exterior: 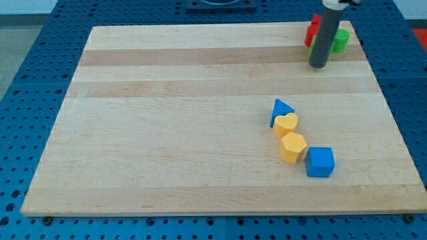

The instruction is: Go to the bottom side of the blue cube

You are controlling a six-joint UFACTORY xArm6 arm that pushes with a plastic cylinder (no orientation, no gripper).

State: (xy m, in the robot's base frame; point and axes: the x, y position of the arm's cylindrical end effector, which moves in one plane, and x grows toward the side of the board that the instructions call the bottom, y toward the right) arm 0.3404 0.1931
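The blue cube [320, 162] sits on the wooden board [167, 133] at the view's lower right. A yellow hexagonal block [293, 147] touches its left side. Above that lie a yellow heart block [286, 124] and a blue triangular block [281, 109], all in a short chain. My tip [317, 65] is at the view's top right, far above the blue cube. It stands just in front of a red block [312, 31] and a green block [341, 40], which the rod partly hides.
The board's right edge [393, 133] runs well clear of the blue cube. A blue pegboard table [33, 80] surrounds the board on all sides.
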